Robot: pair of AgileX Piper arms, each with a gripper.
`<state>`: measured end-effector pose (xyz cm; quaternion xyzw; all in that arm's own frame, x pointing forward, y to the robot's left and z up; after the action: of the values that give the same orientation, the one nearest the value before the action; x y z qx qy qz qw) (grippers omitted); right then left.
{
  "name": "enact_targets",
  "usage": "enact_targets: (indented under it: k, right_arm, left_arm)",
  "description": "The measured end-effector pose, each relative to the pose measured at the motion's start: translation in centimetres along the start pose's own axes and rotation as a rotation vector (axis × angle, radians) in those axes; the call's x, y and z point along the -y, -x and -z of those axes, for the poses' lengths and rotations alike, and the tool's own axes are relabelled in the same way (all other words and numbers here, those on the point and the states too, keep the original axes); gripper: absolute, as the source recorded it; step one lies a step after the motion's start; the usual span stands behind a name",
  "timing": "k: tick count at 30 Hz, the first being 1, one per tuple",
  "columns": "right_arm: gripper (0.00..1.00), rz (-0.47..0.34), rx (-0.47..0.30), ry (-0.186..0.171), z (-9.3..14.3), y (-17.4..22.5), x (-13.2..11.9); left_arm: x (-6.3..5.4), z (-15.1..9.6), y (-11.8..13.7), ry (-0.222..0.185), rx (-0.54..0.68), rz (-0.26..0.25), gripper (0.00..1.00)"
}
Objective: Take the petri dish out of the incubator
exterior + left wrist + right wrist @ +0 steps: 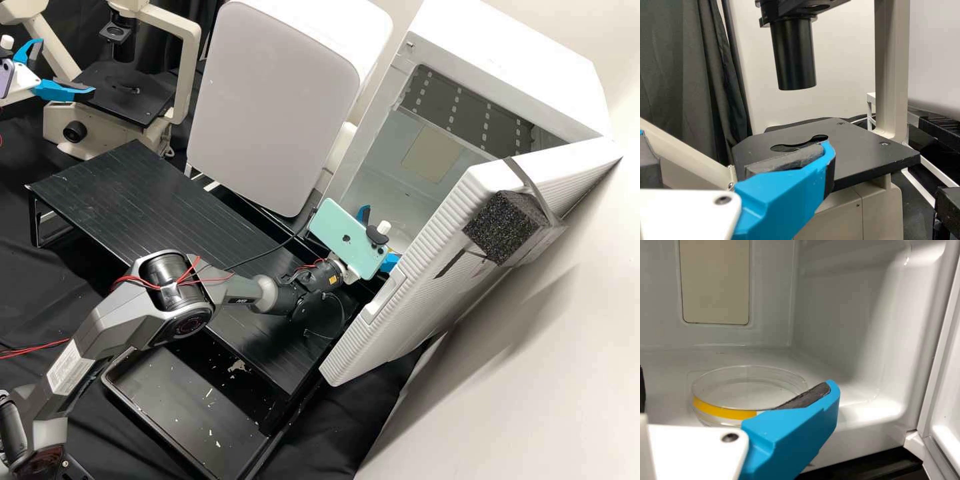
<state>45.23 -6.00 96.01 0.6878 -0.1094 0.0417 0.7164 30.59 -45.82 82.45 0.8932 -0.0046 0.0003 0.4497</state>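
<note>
Incubator door [417,267] stands ajar beside the right gripper [383,233], released at the petri dish [722,410]; left gripper [67,67], likewise released, is near the microscope [127,100].

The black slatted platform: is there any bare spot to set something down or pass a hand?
Yes, the end towards the microscope is bare, bordered by that and the large white box; a hand could probably pass over the platform there. The other end is crowded: the right arm crosses above it to the open incubator, whose door is close by.
</note>
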Motion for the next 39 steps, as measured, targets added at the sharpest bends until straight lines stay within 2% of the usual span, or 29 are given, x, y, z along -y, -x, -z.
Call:
enact_targets:
  k: [6, 13, 20, 21, 31, 39]
  right_arm:
    - [1.0, -0.007, 0.005, 0.002, -0.3, 0.0, -0.4]
    - [1.0, -0.009, 0.013, -0.039, -0.9, -0.3, -0.4]
    - [1.0, 0.009, -0.003, -0.042, -0.8, -0.5, -0.5]
    - [0.0, 0.013, -0.003, -0.041, -0.8, -0.5, -0.4]
    - [0.0, 0.07, -0.014, -0.059, -0.6, -0.6, 0.0]
    - [0.0, 0.079, -0.009, -0.054, -0.5, -0.7, -0.2]
  left_arm:
    - [0.0, 0.0, 0.0, 0.0, 0.0, 0.0, 1.0]
    - [0.0, 0.0, 0.0, 0.0, 0.0, 0.0, 1.0]
    - [0.0, 0.0, 0.0, 0.0, 0.0, 0.0, 1.0]
    - [0.0, 0.0, 0.0, 0.0, 0.0, 0.0, 1.0]
    - [0.0, 0.0, 0.0, 0.0, 0.0, 0.0, 1.0]
    - [0.0, 0.0, 0.0, 0.0, 0.0, 0.0, 1.0]
